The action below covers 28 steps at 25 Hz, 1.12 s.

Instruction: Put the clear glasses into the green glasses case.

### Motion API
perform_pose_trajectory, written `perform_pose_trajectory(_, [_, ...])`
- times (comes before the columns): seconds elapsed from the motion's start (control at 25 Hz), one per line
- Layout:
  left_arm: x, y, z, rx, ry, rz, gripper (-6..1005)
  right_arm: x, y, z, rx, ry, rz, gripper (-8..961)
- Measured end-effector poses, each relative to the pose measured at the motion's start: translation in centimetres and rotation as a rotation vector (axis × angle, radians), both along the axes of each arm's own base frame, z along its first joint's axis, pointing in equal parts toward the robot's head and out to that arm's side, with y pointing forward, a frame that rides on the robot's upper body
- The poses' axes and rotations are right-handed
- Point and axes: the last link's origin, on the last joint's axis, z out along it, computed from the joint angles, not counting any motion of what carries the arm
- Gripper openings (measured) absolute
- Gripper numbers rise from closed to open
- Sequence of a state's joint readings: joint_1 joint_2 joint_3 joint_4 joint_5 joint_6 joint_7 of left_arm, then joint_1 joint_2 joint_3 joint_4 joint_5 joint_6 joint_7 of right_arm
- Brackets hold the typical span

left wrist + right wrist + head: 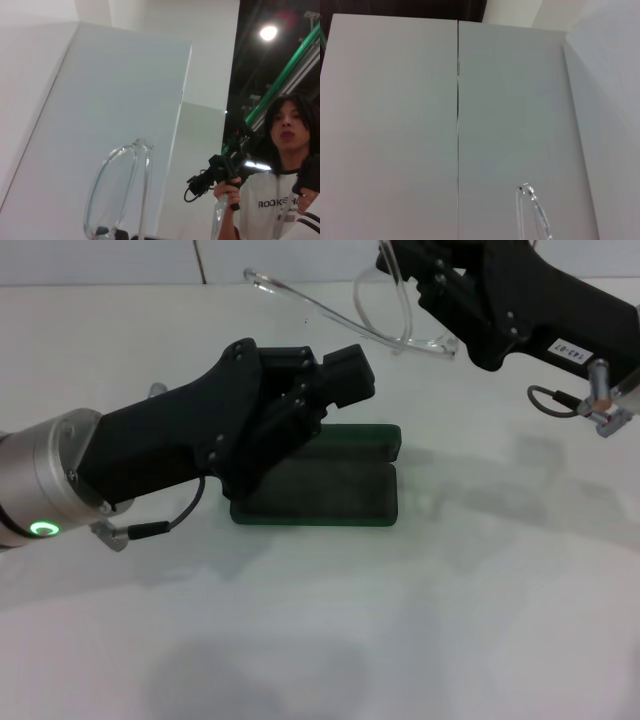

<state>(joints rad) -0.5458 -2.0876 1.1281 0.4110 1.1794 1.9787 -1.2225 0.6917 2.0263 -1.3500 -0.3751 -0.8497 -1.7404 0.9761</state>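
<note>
2 grippers | right gripper [440, 302] clamps clear glasses [375, 315]: light, slippery, hold by frame | left gripper [335, 390], shut, over open green glasses case [340, 480]

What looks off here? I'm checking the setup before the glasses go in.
Nothing is damaged or spilled. The green glasses case lies open on the table, the left gripper over it. The clear glasses are in the right gripper, off the table, arms unfolded.

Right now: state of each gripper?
Left gripper: above the open green glasses case, shut.
Right gripper: shut on the clear glasses, held up behind the case.
</note>
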Motion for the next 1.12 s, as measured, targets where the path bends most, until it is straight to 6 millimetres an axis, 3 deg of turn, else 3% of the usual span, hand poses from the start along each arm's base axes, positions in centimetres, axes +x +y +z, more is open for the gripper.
perform_pose_trajectory(1.12, [-0.1, 0.7, 0.2, 0.037, -0.025, 0.057, 51, -0.4, -0.2, -2.0, -0.032, -0.097, 0.029, 71])
